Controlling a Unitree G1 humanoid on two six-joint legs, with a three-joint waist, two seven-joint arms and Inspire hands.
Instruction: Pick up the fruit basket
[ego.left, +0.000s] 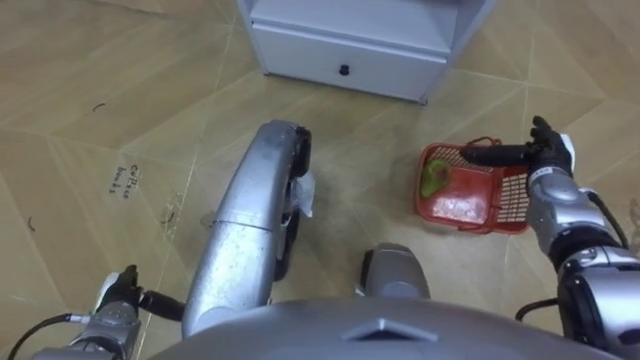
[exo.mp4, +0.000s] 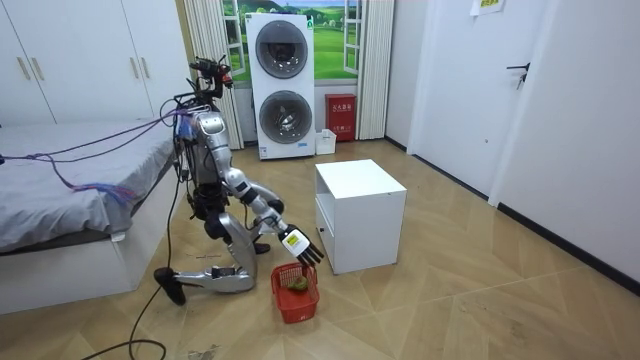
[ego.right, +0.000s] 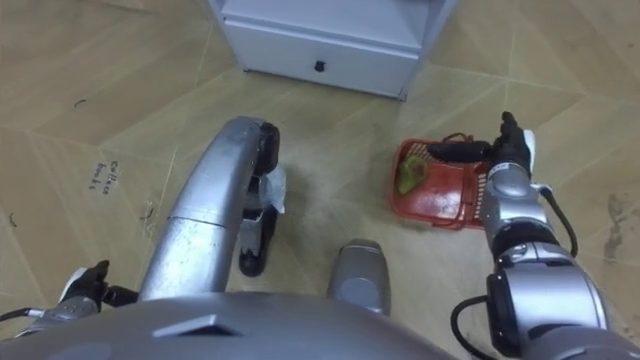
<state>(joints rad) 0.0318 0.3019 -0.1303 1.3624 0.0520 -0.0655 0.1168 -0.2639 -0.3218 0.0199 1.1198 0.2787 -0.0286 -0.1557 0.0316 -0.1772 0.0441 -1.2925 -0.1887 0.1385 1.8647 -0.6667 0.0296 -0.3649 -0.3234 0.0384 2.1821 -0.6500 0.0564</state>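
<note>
First, the left eye view. The fruit basket (ego.left: 470, 208) is seen on the wood-pattern floor (ego.left: 120, 90), near the front of the white cabinet (ego.left: 340, 45) and to the robot's right. It is a rectangular basket of red plastic with latticed walls. 1 green fruit (ego.left: 433, 181) lies at its left end. The right hand (ego.left: 548, 152) is held at the basket's far right corner. Its dark thumb is stretched out over the basket, beside the thin handle loop (ego.left: 478, 141); the other fingers point forward, past the basket. Nothing is gripped, and contact cannot be confirmed. The left hand (ego.left: 118, 292) is seen low at the left; it is open.

Next, the right eye view. The same layout is shown, and the basket's smooth floor is seen to be mostly bare.

Last, the room view. The robot is shown kneeling between the bed (exo.mp4: 70, 190) and the cabinet, with the right hand spread just above the basket.

The basket is judged light and fairly stiff, though the lattice may flex. The handle loop is the recommended hold. If the basket is tilted, the fruit is likely to roll.
</note>
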